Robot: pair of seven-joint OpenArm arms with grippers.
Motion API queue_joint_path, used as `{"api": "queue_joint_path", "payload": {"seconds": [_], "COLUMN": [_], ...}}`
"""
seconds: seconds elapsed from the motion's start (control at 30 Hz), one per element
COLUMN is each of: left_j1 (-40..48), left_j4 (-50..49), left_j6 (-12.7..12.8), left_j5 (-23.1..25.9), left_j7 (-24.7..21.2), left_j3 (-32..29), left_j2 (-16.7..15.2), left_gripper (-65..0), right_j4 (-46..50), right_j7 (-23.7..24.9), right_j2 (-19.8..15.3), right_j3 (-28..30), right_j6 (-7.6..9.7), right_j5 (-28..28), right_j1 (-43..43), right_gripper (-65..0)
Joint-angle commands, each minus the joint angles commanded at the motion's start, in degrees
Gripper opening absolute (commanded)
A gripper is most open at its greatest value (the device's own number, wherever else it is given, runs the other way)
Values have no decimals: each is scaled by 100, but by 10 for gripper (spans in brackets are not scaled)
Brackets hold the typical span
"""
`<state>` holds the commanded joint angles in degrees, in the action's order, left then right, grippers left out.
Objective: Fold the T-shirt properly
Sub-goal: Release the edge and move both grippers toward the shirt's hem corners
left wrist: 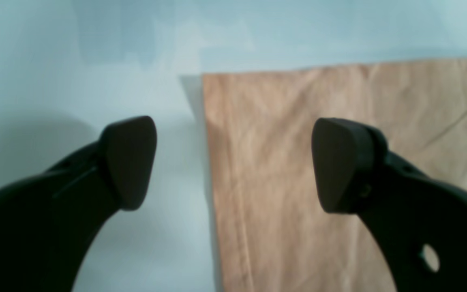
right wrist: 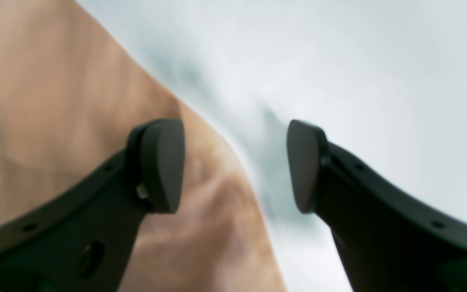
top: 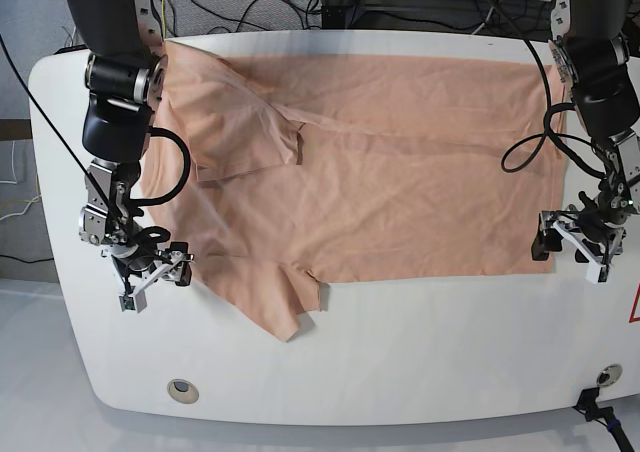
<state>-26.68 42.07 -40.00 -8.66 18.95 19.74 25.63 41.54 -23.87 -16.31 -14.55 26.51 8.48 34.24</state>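
Right pincer (top: 152,272) gapes empty over the near sleeve edge of the T-shirt (top: 400,162), one finger above cloth, one above table (top: 400,372); lower squarely to catch both layers. Left pincer (top: 578,247) gapes astride the hem corner; match it.

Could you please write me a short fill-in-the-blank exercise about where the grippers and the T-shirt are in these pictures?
1. The T-shirt lies spread out on a ____ table.
2. The left gripper has its jaws ____.
3. The right gripper holds ____ between its jaws.
4. In the left wrist view, a ____ of the shirt lies below the gripper.

Missing words: white; open; nothing; corner
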Motion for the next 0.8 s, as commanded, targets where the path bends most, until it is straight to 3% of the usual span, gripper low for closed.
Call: {"api": "queue_joint_path", "payload": {"seconds": [0.13,0.4,0.6,0.8], "left_j1": [-53,-62,-62,-70], "left_j4": [-44,-53,-176,-545], "left_j6": [0,0,0,0], "left_j5": [0,0,0,9], "left_j7": [-97,-105,-123,-431], "left_j3": [0,0,0,0], "left_j2": [0,0,0,9], "left_gripper": [-79,-79,-79,-79], "right_j4": [-88,-35,-35,-35], "right_j7": [9,9,9,9], "right_j2": [53,264,290,290], "right_j3": [0,598,615,615], "right_j6": [0,0,9,9], "right_j5": [0,44,44,44], "right_j1": [-44,-343,-378,-378], "right_gripper": [-264,-265,-272,-460]}}
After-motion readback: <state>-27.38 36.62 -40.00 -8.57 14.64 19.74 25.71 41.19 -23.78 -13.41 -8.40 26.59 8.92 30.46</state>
